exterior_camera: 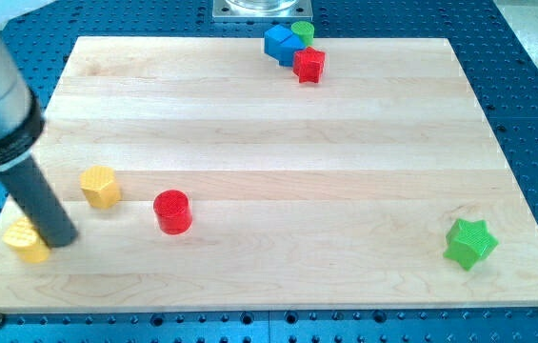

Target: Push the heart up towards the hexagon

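A yellow heart (24, 241) lies near the board's bottom left corner, partly hidden behind my rod. A yellow hexagon (100, 186) sits above it and to its right, a short gap away. My tip (61, 236) rests on the board against the heart's right side, below and left of the hexagon. The dark rod slants up to the view's top left.
A red cylinder (171, 211) stands just right of the hexagon. A green star (469, 243) is at the bottom right. A blue block (277, 43), a green cylinder (304, 30) and a red star (309, 65) cluster at the top edge of the wooden board (278, 143).
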Robot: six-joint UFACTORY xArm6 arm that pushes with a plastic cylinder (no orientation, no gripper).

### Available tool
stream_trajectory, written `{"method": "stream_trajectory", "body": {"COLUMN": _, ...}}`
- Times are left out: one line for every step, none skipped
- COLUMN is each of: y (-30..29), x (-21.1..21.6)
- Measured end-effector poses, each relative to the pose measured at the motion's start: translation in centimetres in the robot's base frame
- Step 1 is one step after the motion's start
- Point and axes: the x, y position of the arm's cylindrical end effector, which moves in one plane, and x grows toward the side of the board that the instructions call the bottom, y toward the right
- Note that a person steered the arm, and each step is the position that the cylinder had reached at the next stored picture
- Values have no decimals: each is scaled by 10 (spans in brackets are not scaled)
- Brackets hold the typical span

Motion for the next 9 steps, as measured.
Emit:
{"method": "stream_trajectory", "body": {"y": -28, "x": 0}}
{"method": "stream_trajectory", "body": {"y": -29, "x": -11}}
{"method": "stream_trajectory", "body": {"y": -29, "x": -28}}
{"method": "stream_trajectory", "body": {"y": -22, "x": -44}}
{"method": "stream_trajectory", "body": {"y": -11, "x": -49}}
{"method": "stream_trajectory", "body": {"y": -14, "x": -44}}
{"method": "stream_trajectory", "body": {"y": -45, "x": -23}}
{"method": "stream_trajectory", "body": {"y": -70, "x": -15}}
{"method": "stream_trajectory", "body": {"y": -70, "x": -17}}
